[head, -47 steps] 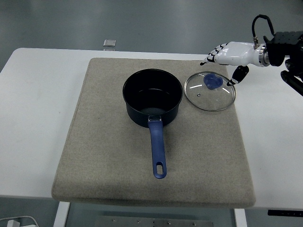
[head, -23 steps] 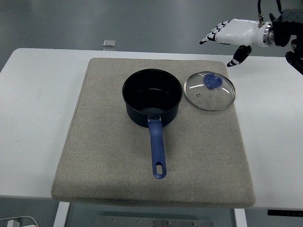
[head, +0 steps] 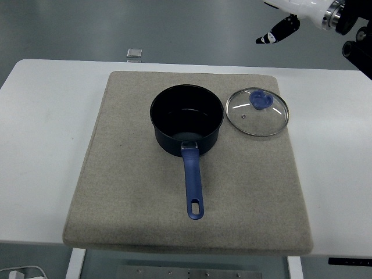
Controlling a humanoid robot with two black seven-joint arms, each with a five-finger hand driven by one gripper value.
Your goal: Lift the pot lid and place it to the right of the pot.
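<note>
Nearest us, the blue pot (head: pixel 186 124) sits uncovered on the grey mat (head: pixel 133 192), handle toward the counter's (head: pixel 40 151) near edge. Its glass lid (head: pixel 257 111) lies flat on the mat just beside it, below and left of our right hand (head: pixel 296 14), raised well clear at the frame's top corner. Its fingers are open and empty. Only the pot crowds the lid; a small object (head: pixel 135 53) sits far left.
</note>
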